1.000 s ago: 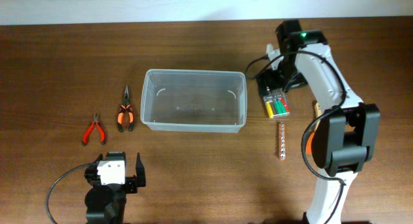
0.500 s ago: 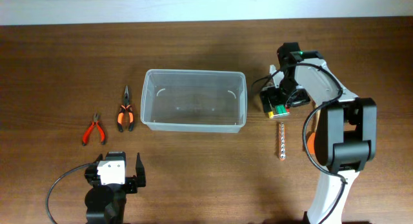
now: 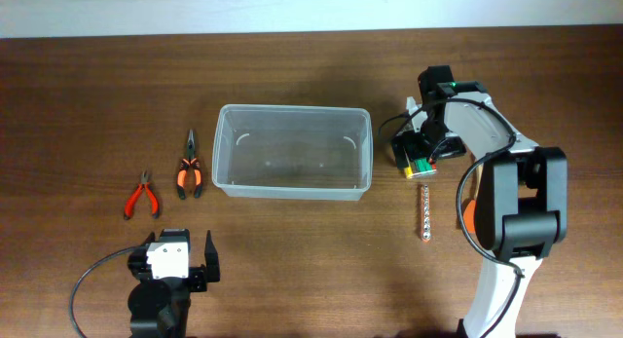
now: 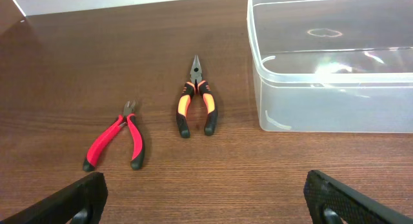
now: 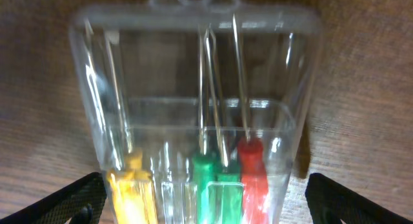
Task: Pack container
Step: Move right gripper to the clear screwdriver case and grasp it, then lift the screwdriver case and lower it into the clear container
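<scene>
A clear plastic container (image 3: 223, 153) stands open and empty at the table's middle; it also shows in the left wrist view (image 4: 255, 62). A clear case of screwdrivers (image 3: 421, 166) with yellow, green and red handles lies to its right. My right gripper (image 3: 422, 149) is open and low over this case; in the right wrist view the case (image 5: 200, 108) fills the space between the two fingers (image 5: 206, 198). My left gripper (image 3: 176, 261) is open and empty near the front left (image 4: 206, 198).
Orange-black needle-nose pliers (image 3: 189, 174) (image 4: 195, 108) and red pliers (image 3: 142, 195) (image 4: 116, 143) lie left of the container. A metal bit strip (image 3: 425, 211) lies in front of the screwdriver case. An orange object (image 3: 467, 216) is partly hidden under the right arm.
My right gripper has moved forward and down from behind the screwdriver case to straddle it. The left arm has not moved.
</scene>
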You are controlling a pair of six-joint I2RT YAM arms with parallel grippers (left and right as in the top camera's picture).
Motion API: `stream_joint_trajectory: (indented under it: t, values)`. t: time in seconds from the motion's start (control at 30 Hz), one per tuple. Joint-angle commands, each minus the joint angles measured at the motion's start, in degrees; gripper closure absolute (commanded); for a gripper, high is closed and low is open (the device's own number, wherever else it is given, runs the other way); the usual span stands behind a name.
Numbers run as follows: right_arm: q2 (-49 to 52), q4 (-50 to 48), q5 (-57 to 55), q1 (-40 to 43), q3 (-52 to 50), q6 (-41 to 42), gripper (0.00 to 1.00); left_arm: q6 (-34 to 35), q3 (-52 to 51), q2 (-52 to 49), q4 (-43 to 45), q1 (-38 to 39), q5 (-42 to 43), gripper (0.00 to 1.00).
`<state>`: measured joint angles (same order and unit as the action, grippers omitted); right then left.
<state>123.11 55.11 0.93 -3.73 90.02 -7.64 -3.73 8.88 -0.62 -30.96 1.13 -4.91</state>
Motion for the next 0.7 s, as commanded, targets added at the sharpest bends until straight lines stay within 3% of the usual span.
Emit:
stream_joint_trajectory:
  t: [0.0, 0.67]
  values:
    - [1.01, -0.74, 0.13, -0.07, -0.24, -0.98, 0.01, -1.09, -0.39, 0.33, 0.11, 0.26, -0.44, 0.01]
    - [3.72, -1.36, 0.04, -1.75, -0.24, -0.96, 0.00, -1.09, -0.39, 0.33, 0.11, 0.26, -0.46, 0.01]
